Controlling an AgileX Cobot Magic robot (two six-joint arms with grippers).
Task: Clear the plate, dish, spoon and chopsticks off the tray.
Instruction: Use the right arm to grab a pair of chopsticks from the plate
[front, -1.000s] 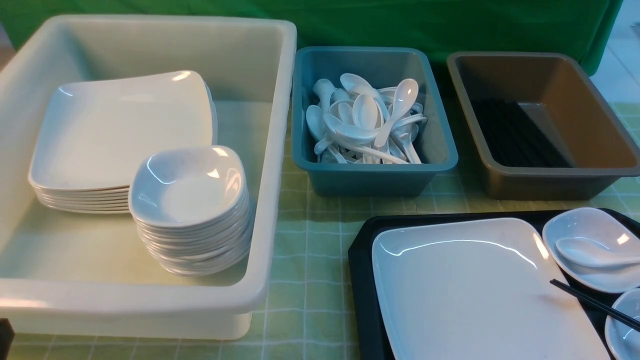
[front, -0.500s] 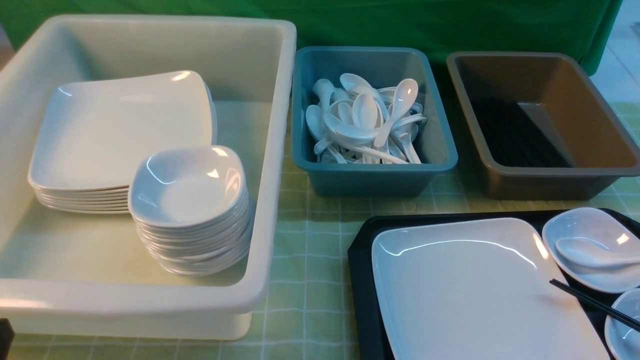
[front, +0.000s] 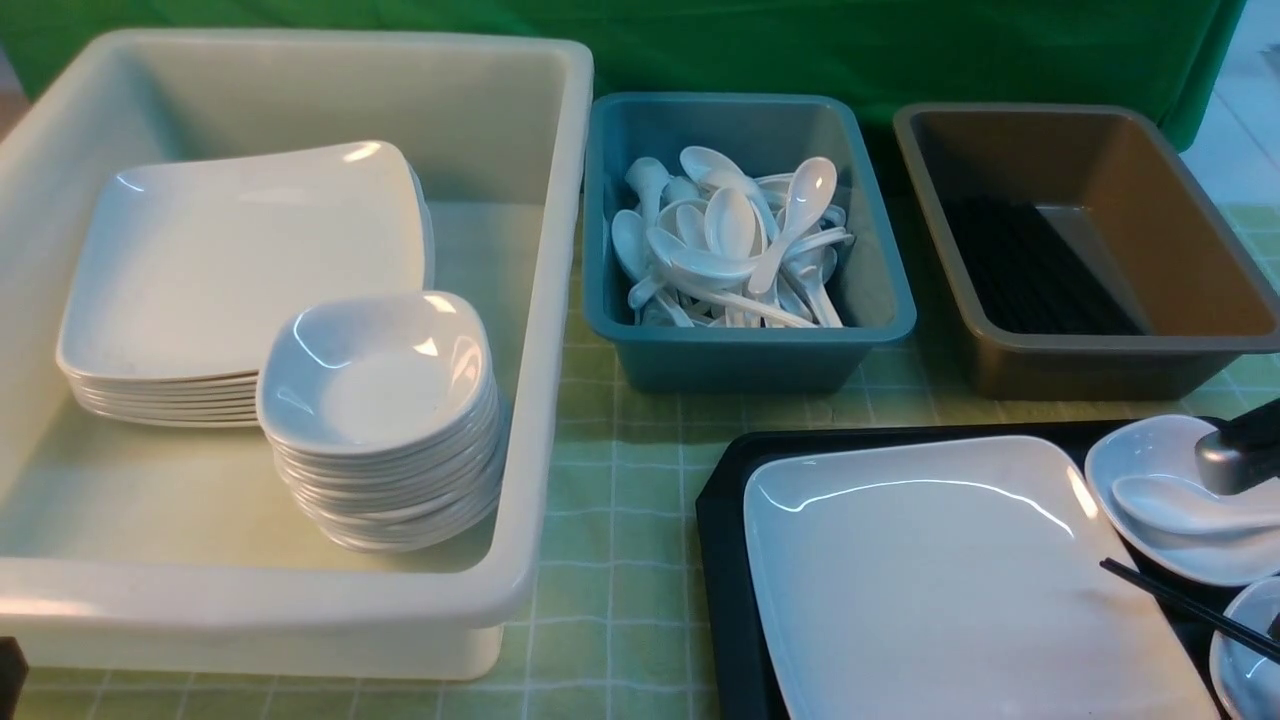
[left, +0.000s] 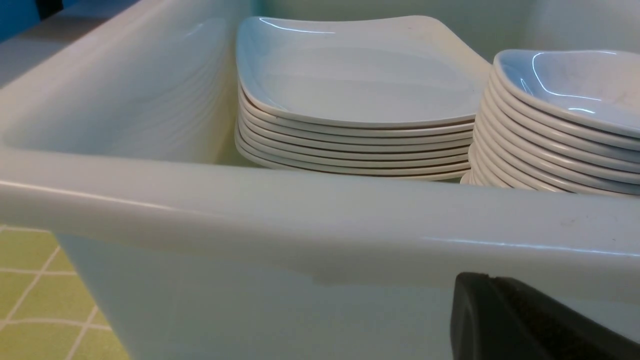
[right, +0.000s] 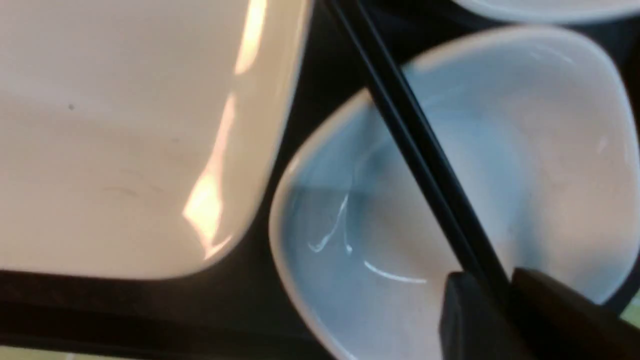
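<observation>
Black tray (front: 722, 560) at 4 o'clock of my front view, plate (front: 940, 570) on it. Far dish (front: 1150, 455), at the plate's 2 o'clock, holds the spoon (front: 1180, 505). Chopsticks (front: 1180, 602) lie from the plate's 4 o'clock edge across the near dish (front: 1245, 650). My right claw (right: 502, 285) straddles the chopsticks over that dish, fingers close on both sides; can't tell if it pinches them. Left claw (left: 500, 310): one dark finger shows by the white tub (left: 300, 220), and the claw is shut.
</observation>
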